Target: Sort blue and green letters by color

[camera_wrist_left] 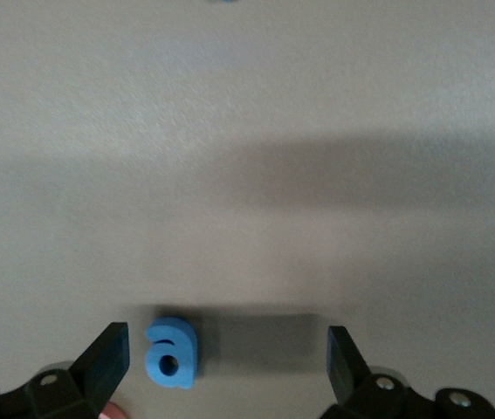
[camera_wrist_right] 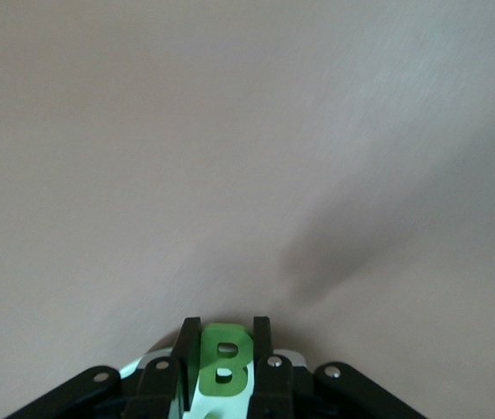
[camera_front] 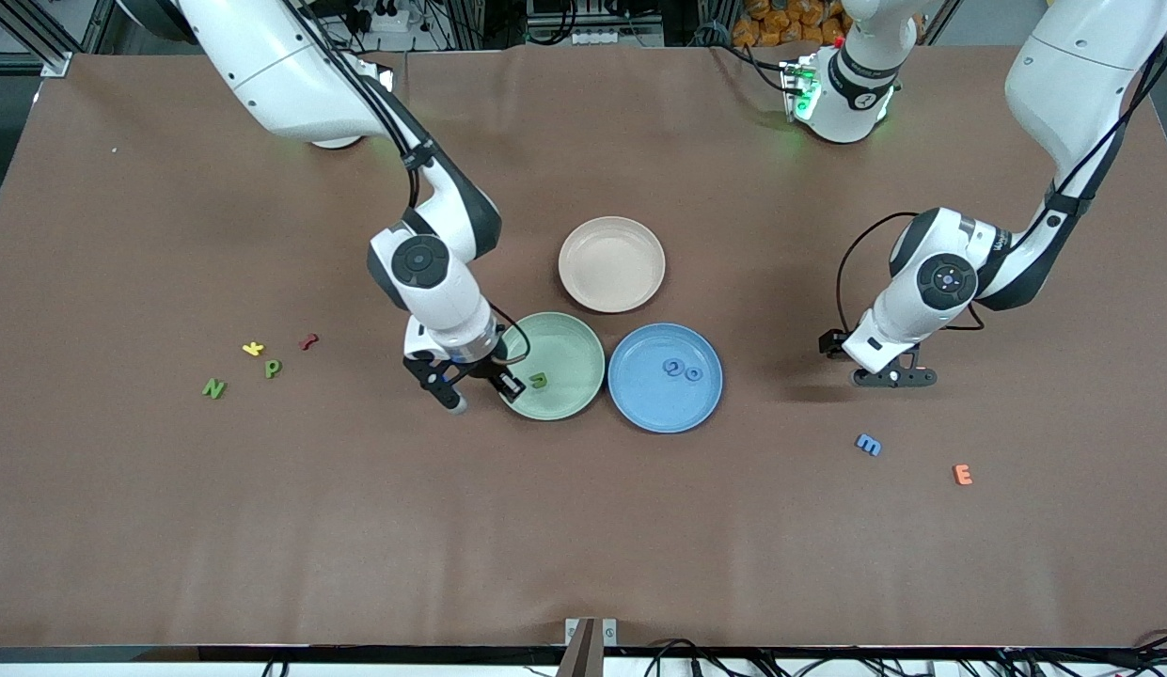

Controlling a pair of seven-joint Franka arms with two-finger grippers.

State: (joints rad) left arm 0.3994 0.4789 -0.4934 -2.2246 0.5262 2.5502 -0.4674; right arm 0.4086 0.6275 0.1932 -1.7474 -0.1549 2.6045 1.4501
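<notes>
My right gripper (camera_front: 506,382) (camera_wrist_right: 223,349) is shut on a green B (camera_wrist_right: 223,362) and hangs over the rim of the green plate (camera_front: 574,338). One green letter (camera_front: 539,380) lies in that plate. Green P (camera_front: 273,369) and N (camera_front: 213,387) lie toward the right arm's end of the table. Two blue letters (camera_front: 675,369) (camera_front: 694,374) lie in the blue plate (camera_front: 639,400). My left gripper (camera_front: 891,378) (camera_wrist_left: 230,358) stands open, low over the cloth, with a blue "a" (camera_wrist_left: 171,352) lying between its fingers, close to one finger (camera_wrist_left: 107,358). A blue m (camera_front: 868,445) lies nearer the camera.
An empty beige plate (camera_front: 611,263) stands beside the two coloured plates, farther from the camera. A yellow K (camera_front: 253,349) and a dark red letter (camera_front: 308,341) lie by the green P. An orange E (camera_front: 962,475) lies beside the blue m.
</notes>
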